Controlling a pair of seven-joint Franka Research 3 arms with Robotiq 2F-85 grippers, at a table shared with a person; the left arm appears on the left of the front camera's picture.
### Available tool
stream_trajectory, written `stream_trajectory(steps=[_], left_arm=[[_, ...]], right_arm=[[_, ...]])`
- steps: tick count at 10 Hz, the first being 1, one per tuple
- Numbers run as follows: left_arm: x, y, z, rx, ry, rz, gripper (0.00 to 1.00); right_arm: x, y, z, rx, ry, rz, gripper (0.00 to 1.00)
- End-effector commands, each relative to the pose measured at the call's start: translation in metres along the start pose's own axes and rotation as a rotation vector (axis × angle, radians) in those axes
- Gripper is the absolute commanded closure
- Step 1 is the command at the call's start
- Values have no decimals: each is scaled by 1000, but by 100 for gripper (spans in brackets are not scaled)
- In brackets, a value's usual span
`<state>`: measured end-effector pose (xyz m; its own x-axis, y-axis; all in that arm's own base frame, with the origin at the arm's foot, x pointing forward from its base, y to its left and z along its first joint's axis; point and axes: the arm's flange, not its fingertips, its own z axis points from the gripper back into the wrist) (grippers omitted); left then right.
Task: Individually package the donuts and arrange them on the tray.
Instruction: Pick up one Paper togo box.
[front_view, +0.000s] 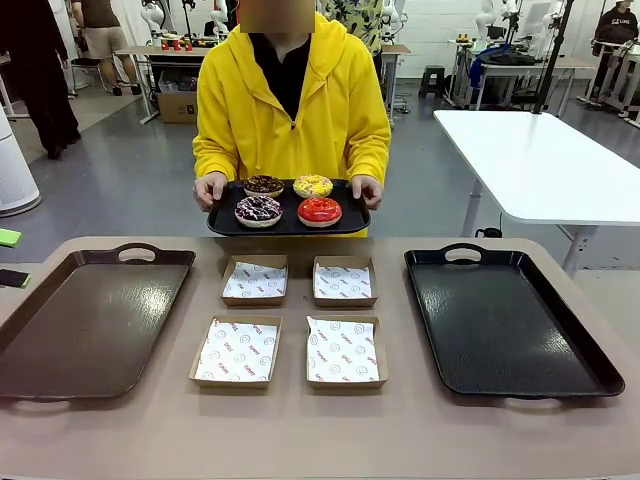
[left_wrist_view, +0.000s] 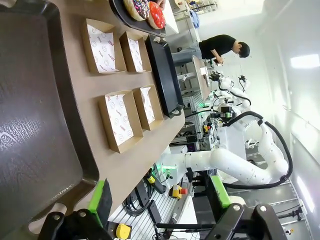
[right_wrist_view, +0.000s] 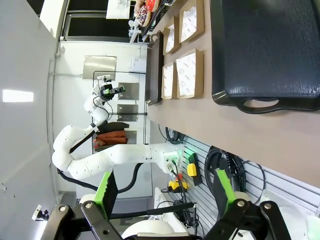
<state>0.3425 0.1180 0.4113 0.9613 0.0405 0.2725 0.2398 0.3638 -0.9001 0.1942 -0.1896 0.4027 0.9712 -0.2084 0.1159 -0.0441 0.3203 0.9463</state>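
left gripper (left_wrist_view: 159, 197) released and empty, right gripper (right_wrist_view: 165, 187) too, person (front_view: 290, 110) holds donuts (front_view: 319, 211) on small black tray (front_view: 290, 229)

The right gripper (right_wrist_view: 164, 186) rose from the bottom edge with its green-padded fingers (right_wrist_view: 106, 187) spread wide apart and nothing between them. Beyond it lay the tan table (right_wrist_view: 240, 135), rolled sideways in the frame. The black tray (right_wrist_view: 265, 50) sat on the table at the upper right, its handle nearest the table edge. Beside the black tray stood four shallow cardboard boxes (right_wrist_view: 190, 75) lined with printed white paper, two by two, and past them the brown tray (right_wrist_view: 154, 70) was seen almost edge-on. The donuts (right_wrist_view: 145, 10) showed small at the top edge. The white left arm (right_wrist_view: 100, 161) curved along the left side.
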Motion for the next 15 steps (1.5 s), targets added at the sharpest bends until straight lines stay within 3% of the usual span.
stream_trajectory(steps=[1,5,7,9,11,15], left_arm=[[-1,1,3,-19,-10,-5,0],[-1,1,3,-19,-10,-5,0],[-1,1,3,-19,-10,-5,0],[-1,1,3,-19,-10,-5,0],[-1,1,3,-19,-10,-5,0],[-1,1,3,-19,-10,-5,0]], right_arm=[[1,-1,2,19,-6,17,0],[0,0,0,0,0,0,0],[33,67,-32,-121,22,25,0],[60,114,-83,-310,117,-12,0],[66,138,-158,-500,166,-7,0],[59,130,-294,-843,207,81,0]])
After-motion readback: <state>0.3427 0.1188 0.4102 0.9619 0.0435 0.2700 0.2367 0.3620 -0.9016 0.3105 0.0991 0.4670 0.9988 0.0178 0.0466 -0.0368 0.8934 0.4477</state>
